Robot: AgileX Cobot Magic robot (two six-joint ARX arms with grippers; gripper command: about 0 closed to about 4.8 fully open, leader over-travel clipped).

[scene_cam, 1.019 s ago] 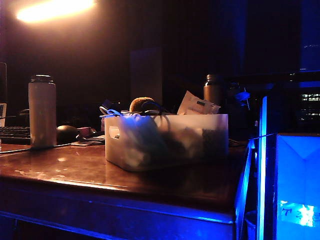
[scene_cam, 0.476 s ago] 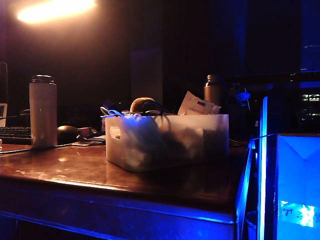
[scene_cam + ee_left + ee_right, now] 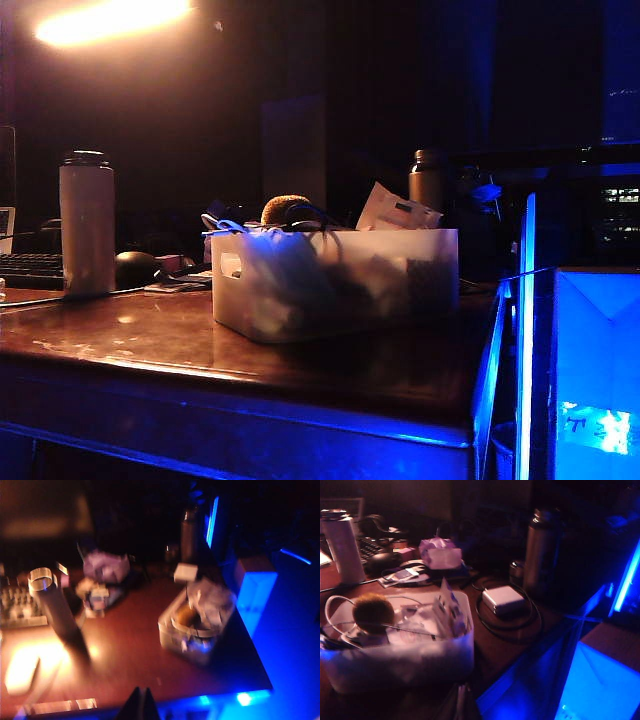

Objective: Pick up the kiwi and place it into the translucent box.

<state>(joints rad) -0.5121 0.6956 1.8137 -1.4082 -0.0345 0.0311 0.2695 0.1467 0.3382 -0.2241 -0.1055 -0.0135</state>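
The kiwi (image 3: pixel 284 209) sits inside the translucent box (image 3: pixel 335 280), perched on top of the clutter at the end with the handle cut-out, its fuzzy brown crown poking above the rim in the exterior view. From the right wrist view the kiwi (image 3: pixel 373 612) looks nearly round, so its long axis is hard to read; it seems to lie roughly level rather than standing on end, and which way its tip points I cannot tell. A white cable loops around and under it there.

The translucent box (image 3: pixel 420 665) stands on the dark wooden surface (image 3: pixel 130 340), its long side running across the exterior view. Papers and packets stick up from it beside the kiwi.

The left pincer (image 3: pixel 141 705) hangs well above and back from the surface's near edge, its dark tips pressed together with nothing between them. The right pincer (image 3: pixel 461 702) hovers high above the surface, well back from the box, tips likewise drawn narrow and empty as far as the dark frame shows.

Around the box: a tall white tumbler (image 3: pixel 87 222) near the left, a dark mouse (image 3: pixel 135 268) beside it, a keyboard (image 3: pixel 30 268) at the far left, a dark bottle (image 3: pixel 427 180) behind, and a white power adapter (image 3: pixel 503 599) ringed by its cable.
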